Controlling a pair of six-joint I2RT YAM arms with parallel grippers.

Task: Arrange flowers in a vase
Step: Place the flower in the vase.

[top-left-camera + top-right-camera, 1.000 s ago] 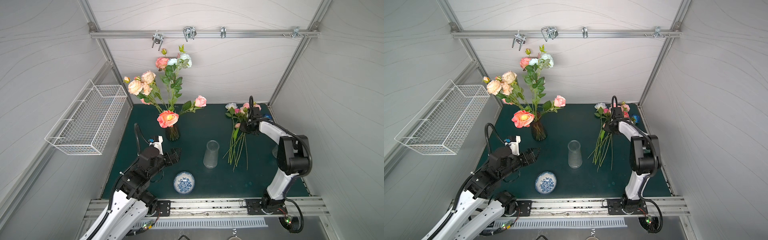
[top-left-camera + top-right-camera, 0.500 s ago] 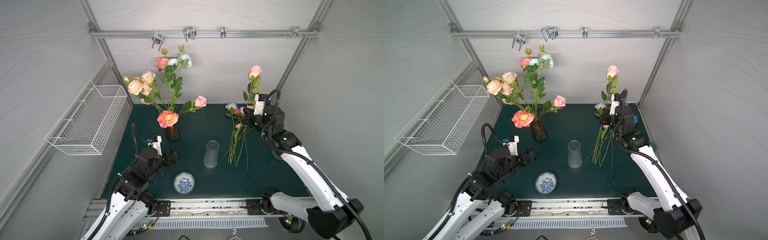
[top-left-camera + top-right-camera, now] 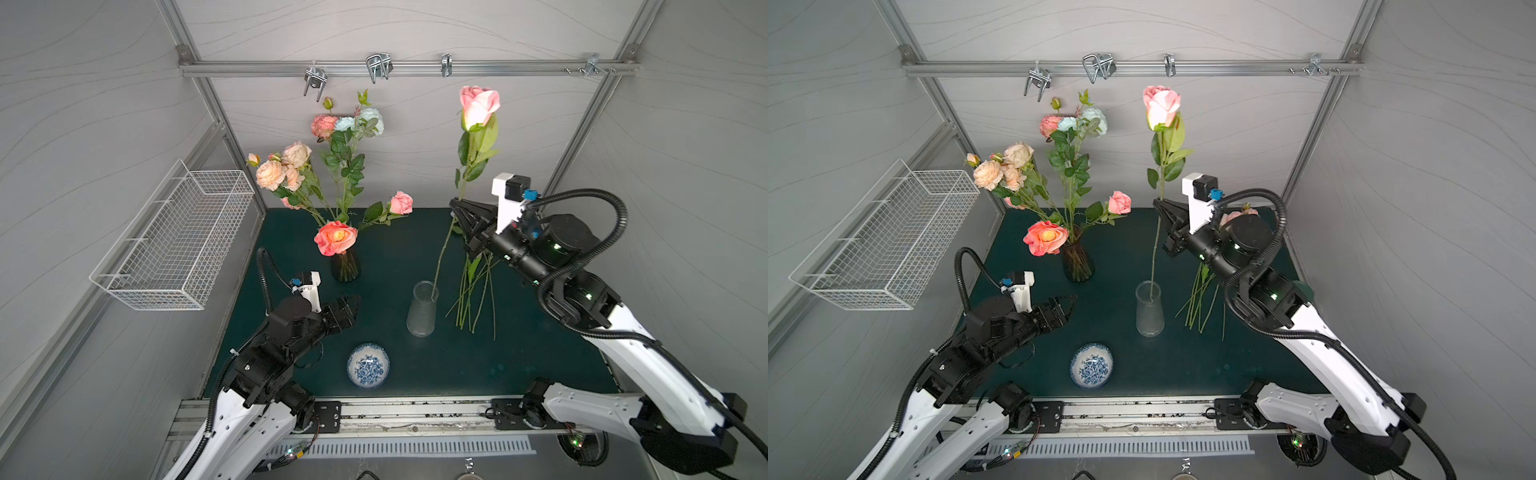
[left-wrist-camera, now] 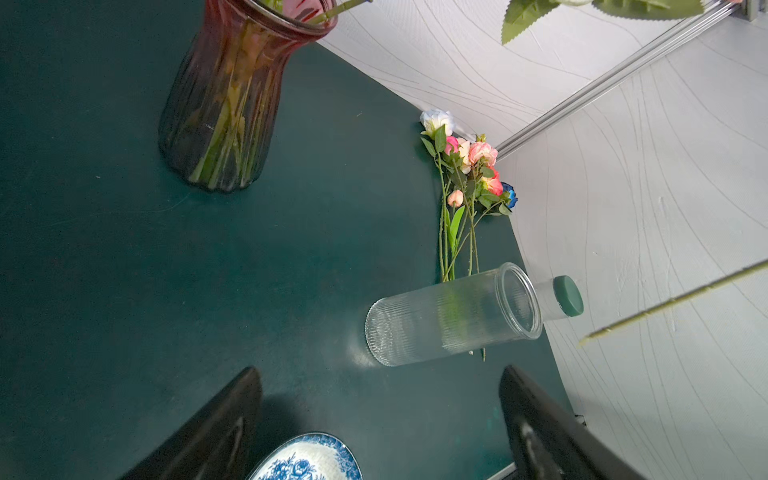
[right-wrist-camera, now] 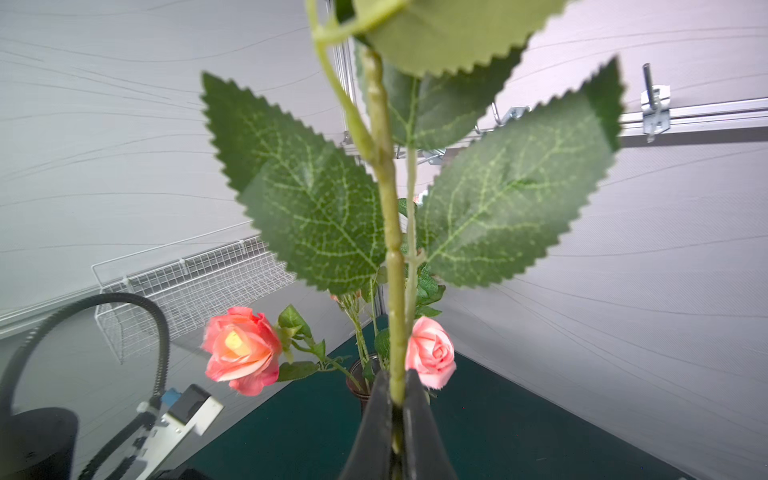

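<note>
The clear vase [image 4: 453, 316] is made of finely ribbed, glossy glass, and the dark vase [image 4: 224, 104] of tinted, fluted glass. The table mat [image 3: 415, 374] is finished smooth and matt. The rose [image 5: 392, 291] is given a waxy plastic stem and matt, cloth-like leaves. The basket [image 3: 178, 241] is formed of white-coated wire, the rail [image 3: 407, 68] of brushed metal, and the bowl [image 3: 368, 365] of glazed ceramic.

A bare worktop [image 3: 386, 257] lane is running between the dark vase [image 3: 345, 268] and the clear vase [image 3: 421, 311] — the bowl [image 3: 368, 365] is blocking its near end.
</note>
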